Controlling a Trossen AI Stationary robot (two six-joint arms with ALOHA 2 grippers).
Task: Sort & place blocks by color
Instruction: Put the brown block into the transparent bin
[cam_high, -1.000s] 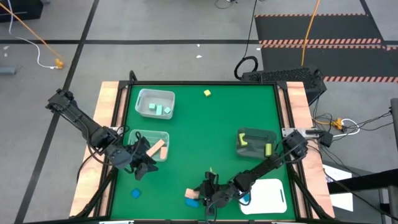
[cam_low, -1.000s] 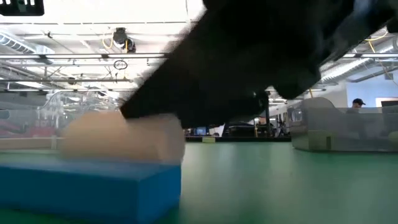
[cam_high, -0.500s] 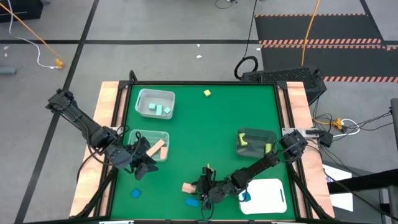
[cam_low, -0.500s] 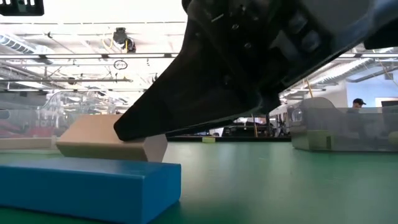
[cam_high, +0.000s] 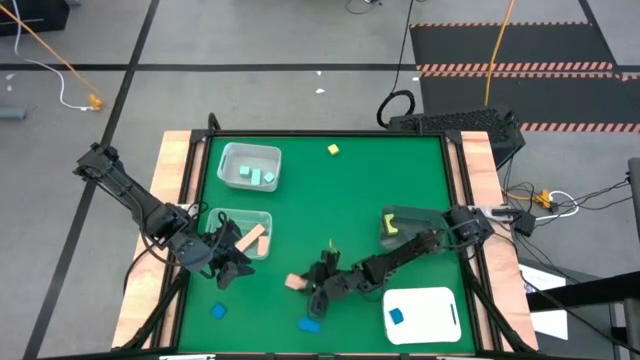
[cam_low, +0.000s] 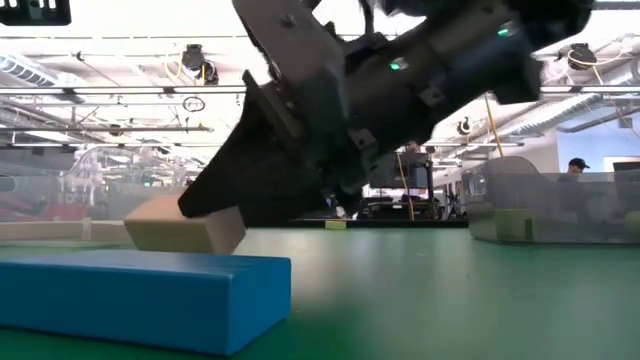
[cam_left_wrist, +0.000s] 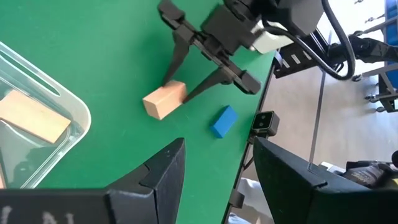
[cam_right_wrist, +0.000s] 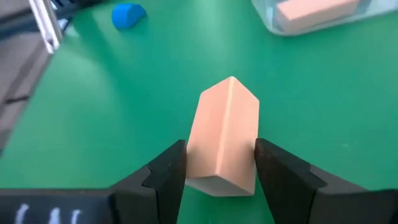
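My right gripper (cam_high: 308, 284) is shut on a salmon block (cam_high: 294, 282) low over the green table, left of the middle. It also shows in the right wrist view (cam_right_wrist: 224, 134) and the low view (cam_low: 185, 225). A blue bar (cam_high: 309, 324) lies flat on the table near the front edge. My left gripper (cam_high: 228, 265) is open and empty beside the clear bin (cam_high: 243, 233) that holds salmon blocks. A second blue block (cam_high: 218, 311) lies at the front left. My right gripper pinches the salmon block's two opposite long sides (cam_right_wrist: 202, 168) between its two fingers, at the end nearest the wrist. The fingers slant down from the table's right and lie along the block. The block is tilted; whether its low end touches the table, I cannot tell.
A clear bin (cam_high: 249, 165) with mint green blocks stands at the far left. Another clear bin (cam_high: 410, 228) with yellow blocks stands at the right. A white flat tray (cam_high: 435, 300) at the front right holds a blue block (cam_high: 396, 316). A yellow block (cam_high: 333, 150) lies near the far edge.
My right gripper has gone toward the table's far edge and its left with the salmon block, away from the blue bar, which has stayed where it was. The arm no longer covers the white tray.
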